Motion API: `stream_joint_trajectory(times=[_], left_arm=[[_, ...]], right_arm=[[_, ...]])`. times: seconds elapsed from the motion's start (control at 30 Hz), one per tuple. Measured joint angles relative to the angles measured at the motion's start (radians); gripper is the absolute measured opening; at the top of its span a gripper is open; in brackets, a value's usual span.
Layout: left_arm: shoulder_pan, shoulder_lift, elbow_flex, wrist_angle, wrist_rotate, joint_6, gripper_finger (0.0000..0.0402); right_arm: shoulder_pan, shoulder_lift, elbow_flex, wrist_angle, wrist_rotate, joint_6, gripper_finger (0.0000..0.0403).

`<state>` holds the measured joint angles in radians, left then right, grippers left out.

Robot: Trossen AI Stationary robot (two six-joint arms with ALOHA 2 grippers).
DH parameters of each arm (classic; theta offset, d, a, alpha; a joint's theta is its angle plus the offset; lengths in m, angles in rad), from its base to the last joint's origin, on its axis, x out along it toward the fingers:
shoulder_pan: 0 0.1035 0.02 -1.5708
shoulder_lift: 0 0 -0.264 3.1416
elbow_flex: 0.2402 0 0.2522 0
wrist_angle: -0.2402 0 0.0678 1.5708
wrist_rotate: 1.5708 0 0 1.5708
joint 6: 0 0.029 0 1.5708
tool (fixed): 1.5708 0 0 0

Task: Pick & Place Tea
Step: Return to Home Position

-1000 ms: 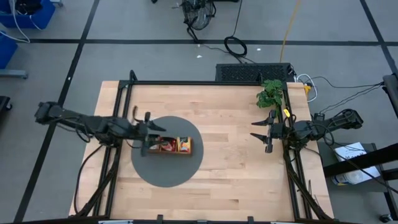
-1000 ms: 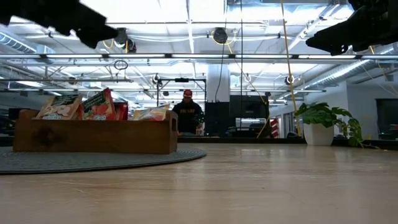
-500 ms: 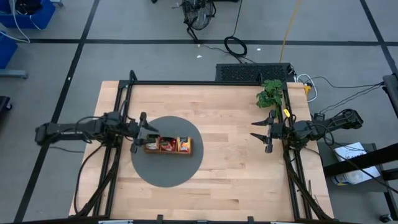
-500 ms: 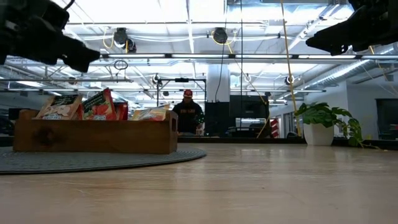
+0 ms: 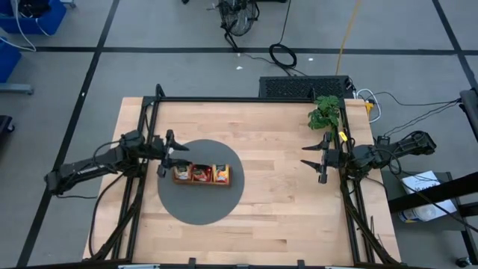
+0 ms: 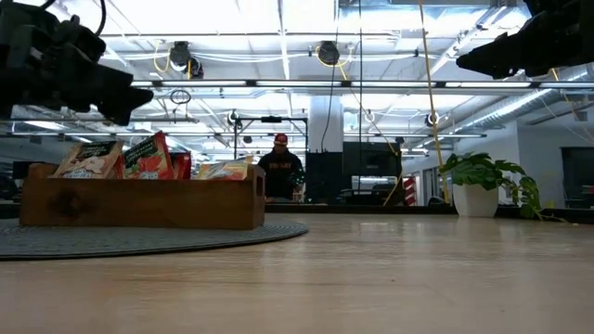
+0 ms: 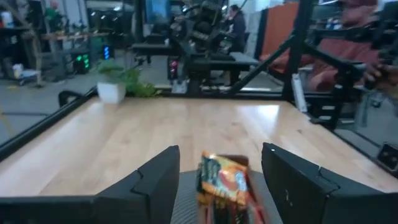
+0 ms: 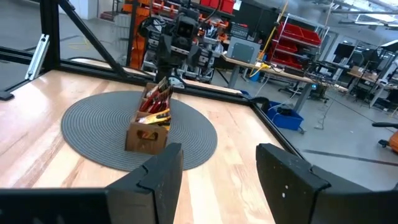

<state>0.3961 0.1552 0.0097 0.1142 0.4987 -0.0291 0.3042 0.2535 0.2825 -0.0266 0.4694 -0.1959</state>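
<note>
Jaws spread empty, left gripper (image 5: 166,153) has backed off tray (image 6: 143,206); right gripper (image 5: 305,156) waits spread.

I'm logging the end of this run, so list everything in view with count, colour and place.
wooden table: one, pale, under everything.
round grey mat: one, grey, table's left half.
brown wooden three-compartment tray: one, brown, on the mat.
small flat tea packets: too packed to count; pale, red, yellow groups, one per compartment.
potted green plant: one, green, table's far right corner.
person in dark top: one, beyond the table.
left gripper: one, dark, open, beside tray's left end.
right gripper: one, dark, open, near table's right edge.
</note>
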Motion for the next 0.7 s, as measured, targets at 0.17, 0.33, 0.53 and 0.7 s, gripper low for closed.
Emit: stream_joint_trajectory(times=[0.17, 0.33, 0.53, 0.7], left_arm=[[0.023, 0.000, 0.000, 0.016, -0.036, -0.001, 0.0223], [0.035, 0.001, 0.000, -0.037, -0.172, -0.055, 0.0229], [0.034, 0.001, 0.001, -0.046, -0.162, -0.052, 0.0223], [0.034, 0.002, 0.001, -0.045, -0.162, -0.054, 0.0219]], right_arm=[[-0.002, -0.002, -0.002, 0.007, 0.000, 0.088, 0.0187], [-0.012, -0.087, -0.084, 0.083, -0.103, 0.157, 0.0187], [-0.033, -0.235, -0.259, 0.239, -0.158, 0.192, 0.0187], [-0.042, -0.245, -0.261, 0.243, -0.192, 0.226, 0.0187]])
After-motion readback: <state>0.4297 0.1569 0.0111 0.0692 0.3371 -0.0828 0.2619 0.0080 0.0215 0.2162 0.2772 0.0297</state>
